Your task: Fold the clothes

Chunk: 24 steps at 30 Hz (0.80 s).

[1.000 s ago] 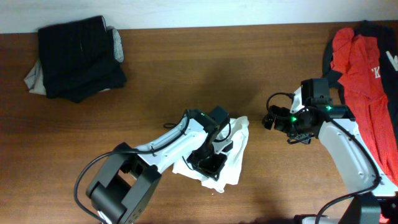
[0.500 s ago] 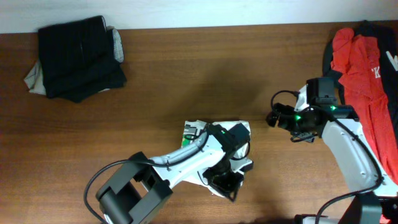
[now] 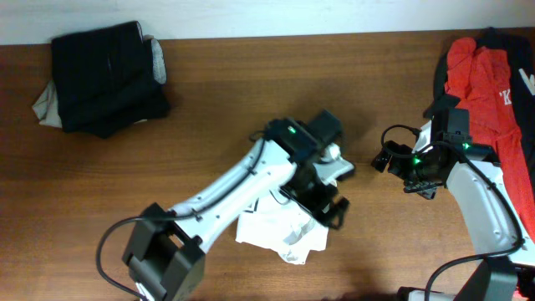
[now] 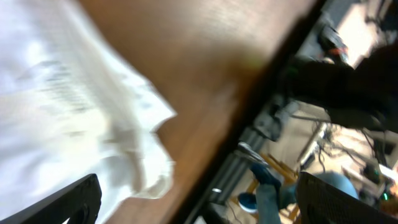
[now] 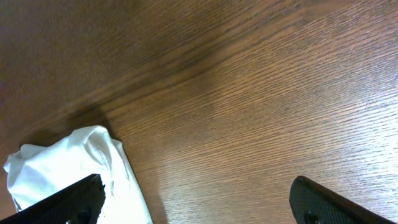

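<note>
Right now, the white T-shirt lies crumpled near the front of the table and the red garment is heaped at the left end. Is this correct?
Not quite: the overhead view shows the red garment heaped at the right end of the table. The white T-shirt does lie crumpled near the front.

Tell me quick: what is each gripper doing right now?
Left gripper: open, holding nothing, above the white T-shirt.
Right gripper: open, holding nothing.

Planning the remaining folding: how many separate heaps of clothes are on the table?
3: a dark folded stack far left, the white T-shirt near the middle, a red heap far right. Stacks may hide more garments.
</note>
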Tool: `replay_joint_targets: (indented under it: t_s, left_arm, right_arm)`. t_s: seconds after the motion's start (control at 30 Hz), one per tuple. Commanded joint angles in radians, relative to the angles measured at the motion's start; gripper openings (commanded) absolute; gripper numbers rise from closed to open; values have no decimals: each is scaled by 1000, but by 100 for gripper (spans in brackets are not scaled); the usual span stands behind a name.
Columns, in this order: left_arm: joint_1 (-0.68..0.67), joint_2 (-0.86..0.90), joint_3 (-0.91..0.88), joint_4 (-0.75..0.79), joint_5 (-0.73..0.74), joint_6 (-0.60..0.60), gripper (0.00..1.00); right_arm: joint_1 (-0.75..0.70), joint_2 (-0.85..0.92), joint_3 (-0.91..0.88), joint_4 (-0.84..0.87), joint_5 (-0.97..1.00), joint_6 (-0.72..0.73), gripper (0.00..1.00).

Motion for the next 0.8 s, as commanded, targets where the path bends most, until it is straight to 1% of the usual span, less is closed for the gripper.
replay_joint_targets:
  t_s: [0.0, 0.1, 0.13, 0.2, 0.27, 0.3, 0.37, 0.43, 0.47, 0.53, 0.6, 0.63, 0.67, 0.77]
  left_arm:
    - [80, 18, -6, 8, -101, -24, 99]
    - [52, 112, -8, 8, -97, -23, 99]
    - [36, 136, -8, 4, -95, -23, 95]
    - [0, 163, -8, -5, -96, -23, 92]
    - [-45, 195, -8, -20, -86, -24, 79]
    - [-60, 204, -11, -21, -81, -24, 75]
    - [-86, 214, -16, -19, -81, -24, 74]
    - [-102, 215, -27, -13, -76, -24, 69]
    - [-108, 215, -42, 2, -56, -25, 69]
    - [-110, 215, -94, 35, -55, -27, 65]
    - [-111, 216, -140, 50, -55, -27, 39]
    - [-117, 216, -145, 50, -55, -27, 22]
    - [-135, 215, -144, 50, -54, -27, 15]
    - [-195, 215, -141, 52, -55, -26, 15]
  right_arm:
    - [-5, 1, -2, 1, -9, 3, 99]
    - [-5, 1, -2, 0, -9, 3, 99]
    - [-5, 1, -2, 0, -8, 3, 99]
    - [-5, 1, -2, 1, 3, 2, 99]
    - [-5, 1, -2, 4, 3, -5, 99]
    - [-5, 1, -2, 6, 3, -5, 99]
    - [-5, 1, -2, 7, 3, -14, 99]
    - [-5, 1, -2, 8, 3, -23, 99]
    - [-5, 1, -2, 8, 3, -23, 99]
    - [-5, 1, -2, 8, 3, -23, 99]
    - [-18, 1, -2, 7, 3, -24, 99]
    - [-35, 1, -2, 7, 2, -24, 99]
    - [-68, 1, -2, 6, 2, -24, 99]
    - [-146, 1, -2, -11, -30, -66, 99]
